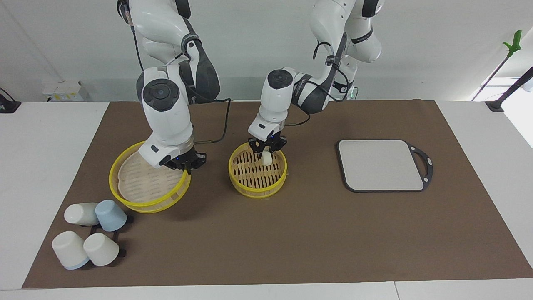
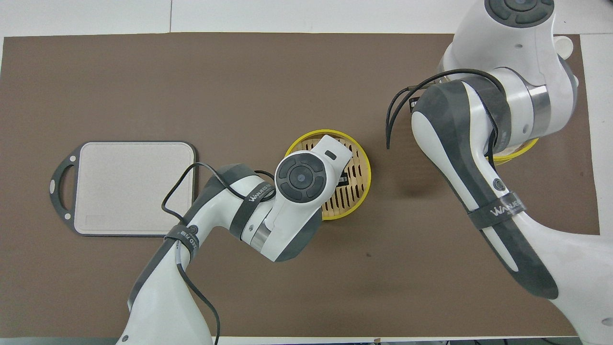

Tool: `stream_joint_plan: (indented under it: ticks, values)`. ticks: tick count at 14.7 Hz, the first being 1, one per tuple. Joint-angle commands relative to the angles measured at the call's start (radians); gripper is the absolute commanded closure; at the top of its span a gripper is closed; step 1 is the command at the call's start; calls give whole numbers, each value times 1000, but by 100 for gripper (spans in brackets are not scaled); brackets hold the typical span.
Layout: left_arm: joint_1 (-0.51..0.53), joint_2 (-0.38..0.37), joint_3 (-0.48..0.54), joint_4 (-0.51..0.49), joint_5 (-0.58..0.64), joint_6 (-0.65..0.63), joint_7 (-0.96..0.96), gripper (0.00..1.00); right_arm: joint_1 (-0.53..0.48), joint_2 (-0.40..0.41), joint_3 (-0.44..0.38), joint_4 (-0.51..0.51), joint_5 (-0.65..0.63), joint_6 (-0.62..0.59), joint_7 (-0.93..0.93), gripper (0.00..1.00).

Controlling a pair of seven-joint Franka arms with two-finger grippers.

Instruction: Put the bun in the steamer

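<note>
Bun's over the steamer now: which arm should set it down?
Left. Its tool holds the bun directly over the steamer. The right tool grips the lid toward its own end.

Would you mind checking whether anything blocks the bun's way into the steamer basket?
Nothing visible does: the left gripper holds the small cream-white bun over the open yellow-rimmed bamboo steamer basket; the right gripper holds the lid aside.

Grey board [image 1: 381, 164]; four cups [image 1: 89, 237] clustered.
</note>
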Motion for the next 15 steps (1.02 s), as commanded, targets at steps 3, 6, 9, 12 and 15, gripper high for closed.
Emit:
stream_joint_plan:
  ticks: [3, 6, 9, 12, 15]
  values:
    - [-23, 43, 21, -6, -8, 63, -20, 52, -9, -40, 8, -41, -18, 11, 19, 100]
    - [-26, 42, 22, 0, -8, 47, -51, 0, -12, -44, 8, -51, -12, 13, 19, 100]
    - [-9, -9, 21, 2, -8, -23, -49, 0, -13, -50, 10, -63, 0, 20, 20, 100]
    - [49, -111, 21, 1, -9, -144, -37, 0, -9, -50, 11, -64, 20, 36, 40, 100]
    - [97, -197, 22, 1, -9, -250, -31, 0, 11, -53, 19, -77, 29, 73, 98, 100]
